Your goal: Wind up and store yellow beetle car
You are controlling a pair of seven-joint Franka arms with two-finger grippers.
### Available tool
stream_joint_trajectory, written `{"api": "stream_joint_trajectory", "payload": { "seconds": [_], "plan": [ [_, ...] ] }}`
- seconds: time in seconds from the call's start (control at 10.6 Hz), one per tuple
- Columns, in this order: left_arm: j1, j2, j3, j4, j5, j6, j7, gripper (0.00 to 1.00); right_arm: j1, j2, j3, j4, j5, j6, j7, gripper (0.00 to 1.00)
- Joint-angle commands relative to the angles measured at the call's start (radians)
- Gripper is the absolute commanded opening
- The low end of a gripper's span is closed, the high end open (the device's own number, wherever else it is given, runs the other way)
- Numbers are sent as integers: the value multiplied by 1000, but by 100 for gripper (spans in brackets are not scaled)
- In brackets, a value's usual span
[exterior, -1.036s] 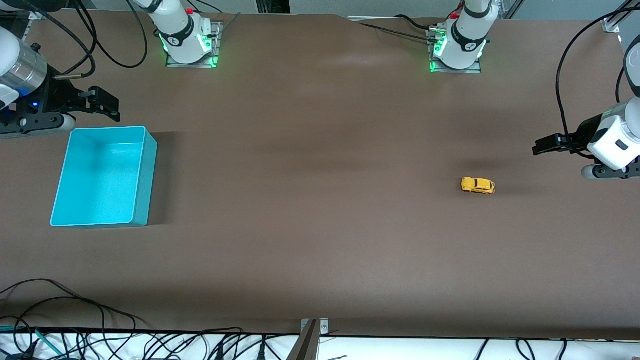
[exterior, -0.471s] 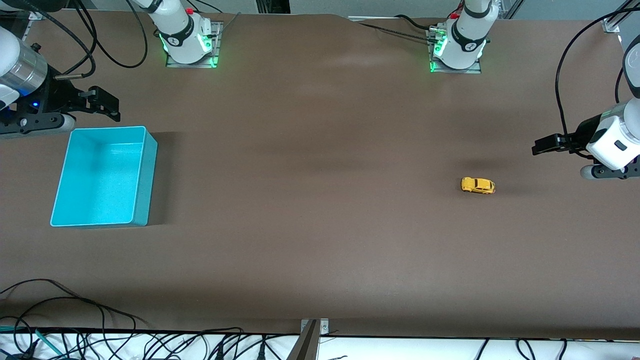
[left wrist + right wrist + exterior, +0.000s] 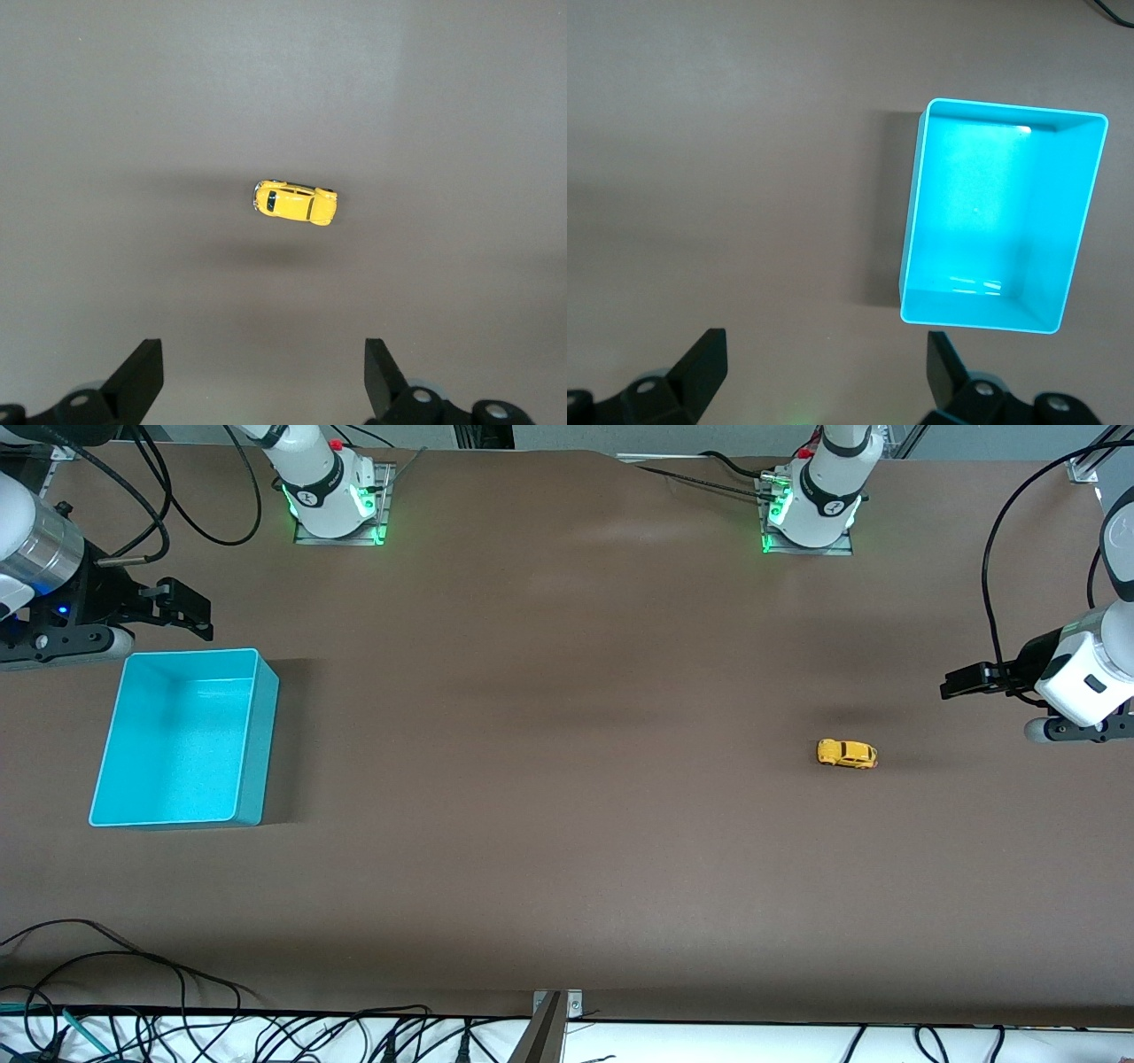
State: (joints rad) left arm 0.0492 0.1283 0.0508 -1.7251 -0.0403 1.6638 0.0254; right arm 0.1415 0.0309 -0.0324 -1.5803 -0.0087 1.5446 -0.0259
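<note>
One brown surface (image 3: pixel 567 824) carries everything in view. It bears two items only: one bin and one toy car.

Two arms are present, each with one gripper. The right gripper (image 3: pixel 190 607) hangs in the air at the right arm's end of the surface, well above the height of the bin. In the right wrist view its two dark fingers (image 3: pixel 700 363) stand spread wide apart with nothing between them, and the bin shows whole in the space ahead of them. The left gripper (image 3: pixel 961 682) hangs in the air at the left arm's end of the surface, near the car but clear of it. In the left wrist view its two fingers (image 3: pixel 142 376) are likewise spread wide and hold nothing; the car lies ahead of them, roughly centred on the gap.

One turquoise bin (image 3: pixel 252 731), rectangular and open-topped, rests on the surface at the right arm's end. Its interior shows only bare floor and walls.

One yellow beetle car (image 3: pixel 847 754) sits upright on its wheels on the bare surface toward the left arm's end, well apart from the bin. It lies lengthwise along the surface's long direction. Nothing touches it.
</note>
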Motion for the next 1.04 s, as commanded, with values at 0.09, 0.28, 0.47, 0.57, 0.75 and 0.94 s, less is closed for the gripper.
{"api": "stream_joint_trajectory", "payload": {
  "seconds": [0.09,0.28,0.47,0.57,0.75,0.94],
  "plan": [
    [6,7,0,-5,-26,-1,-19,100,-3,3,-3,17,15,-20,-9,100],
    [6,45,0,-7,-26,1,-181,100,-3,1,-3,17,15,-20,-9,100],
    [18,71,0,-14,-26,17,-356,100,-3,3,-3,17,15,-20,-11,100],
    [21,83,0,-36,-26,55,-468,100,-3,3,-3,17,15,-20,-11,100],
    [20,85,-3,-147,-23,213,-705,100,-3,3,-3,17,15,-20,-11,100],
    [15,97,-6,-240,-18,363,-935,100,-3,3,-3,17,15,-20,-11,100]
  ]
}}
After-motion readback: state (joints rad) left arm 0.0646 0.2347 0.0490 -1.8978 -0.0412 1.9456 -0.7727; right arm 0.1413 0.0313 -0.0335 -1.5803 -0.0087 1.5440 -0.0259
